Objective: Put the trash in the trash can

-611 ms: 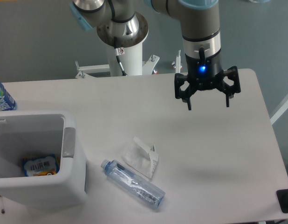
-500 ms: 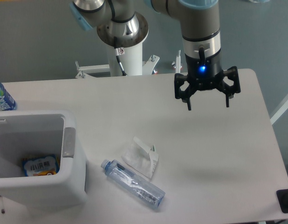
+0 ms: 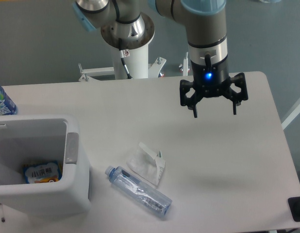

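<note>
Two pieces of trash, wrapper and bottle, lie below-left of the empty, spread-fingered gripper; the bottle's length runs diagonally.

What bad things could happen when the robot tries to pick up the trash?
1. The white wrapper and the clear plastic bottle lie touching, so grabbing one might drag or knock the other.
2. The bottle is round and crinkly; it could roll or slip from the fingers of the open gripper.
3. The trash can sits close to the bottle and has a thick rim, so a low carry could bump it, dropping the trash outside.
</note>
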`<act>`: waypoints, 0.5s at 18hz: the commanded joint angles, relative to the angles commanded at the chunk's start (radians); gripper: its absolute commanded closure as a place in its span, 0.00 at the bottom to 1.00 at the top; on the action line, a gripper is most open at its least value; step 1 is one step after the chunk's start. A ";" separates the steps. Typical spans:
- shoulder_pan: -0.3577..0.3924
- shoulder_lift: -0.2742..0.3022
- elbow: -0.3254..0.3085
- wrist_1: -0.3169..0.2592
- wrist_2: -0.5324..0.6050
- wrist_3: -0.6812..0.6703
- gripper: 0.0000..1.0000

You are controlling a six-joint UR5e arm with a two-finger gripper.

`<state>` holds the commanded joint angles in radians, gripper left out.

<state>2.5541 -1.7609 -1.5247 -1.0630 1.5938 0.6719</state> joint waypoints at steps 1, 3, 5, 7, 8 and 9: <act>-0.002 -0.006 -0.009 0.000 0.003 -0.003 0.00; -0.011 -0.012 -0.050 0.005 0.011 -0.021 0.00; -0.026 -0.029 -0.060 0.005 0.009 -0.073 0.00; -0.043 -0.055 -0.066 0.005 0.009 -0.170 0.00; -0.054 -0.069 -0.072 0.006 0.008 -0.214 0.00; -0.072 -0.083 -0.086 0.006 0.006 -0.242 0.00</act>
<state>2.4822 -1.8437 -1.6105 -1.0569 1.6000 0.4298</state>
